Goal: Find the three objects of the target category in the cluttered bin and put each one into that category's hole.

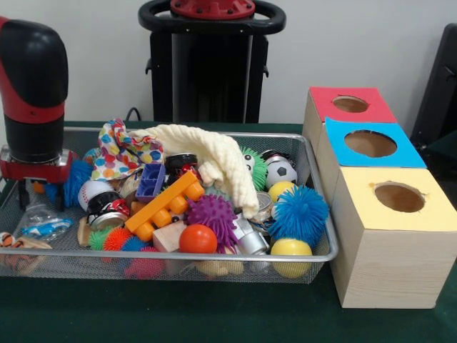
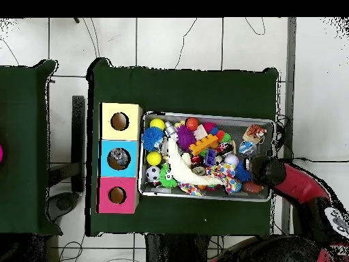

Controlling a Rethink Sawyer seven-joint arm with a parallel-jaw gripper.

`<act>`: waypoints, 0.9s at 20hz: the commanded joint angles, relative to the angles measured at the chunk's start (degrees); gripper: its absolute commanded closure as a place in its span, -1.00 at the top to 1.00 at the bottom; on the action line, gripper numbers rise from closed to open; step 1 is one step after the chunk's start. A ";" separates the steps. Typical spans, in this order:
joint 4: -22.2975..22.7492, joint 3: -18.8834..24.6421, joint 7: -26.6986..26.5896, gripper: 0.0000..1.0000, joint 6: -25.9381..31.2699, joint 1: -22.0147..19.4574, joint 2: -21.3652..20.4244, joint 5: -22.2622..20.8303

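Green cloth table (image 1: pixel 214 318) carries silver wire-mesh bin (image 1: pixel 325 251). Red-black gripper (image 1: pixel 32 187) is lowered at bin's 9 o'clock end; finger state cannot be told. Yellow balls (image 1: pixel 290 255) are seen toward 3 o'clock, beside yellow-topped wooden hole box (image 1: pixel 389 246).

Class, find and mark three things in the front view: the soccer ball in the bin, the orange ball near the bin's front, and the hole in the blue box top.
soccer ball (image 1: pixel 281 171), front view, on its white face.
orange ball (image 1: pixel 198 239), front view, at its middle.
blue box top (image 1: pixel 407 153), front view, on bare blue beside the hole.
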 commanded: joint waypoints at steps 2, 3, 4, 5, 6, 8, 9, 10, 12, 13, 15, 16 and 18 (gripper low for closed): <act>2.34 11.69 3.89 1.00 -4.45 -5.18 7.05 -0.47; 2.92 12.71 3.99 1.00 -5.91 -6.07 6.94 -0.72; 3.14 13.25 4.88 1.00 -7.32 -6.28 6.54 -0.71; 3.42 13.81 5.79 1.00 -9.15 -6.41 6.10 -0.95; 3.66 13.83 6.37 1.00 -10.72 -6.37 5.76 -1.55; 3.79 13.48 7.24 1.00 -13.65 -5.98 5.07 -2.96; 3.73 13.15 7.53 1.00 -14.40 -5.64 4.70 -3.37; 3.87 12.81 7.82 1.00 -15.33 -5.20 4.15 -3.81; 3.73 11.12 8.36 1.00 -16.73 -3.66 3.18 -4.81; 3.63 10.69 8.62 1.00 -17.01 -3.18 3.14 -4.97; 3.70 10.53 8.84 1.00 -17.32 -2.88 2.77 -5.34; 3.66 10.50 8.77 1.00 -17.39 -2.84 2.46 -5.55; 3.64 10.75 8.83 1.00 -17.84 -2.96 2.24 -5.94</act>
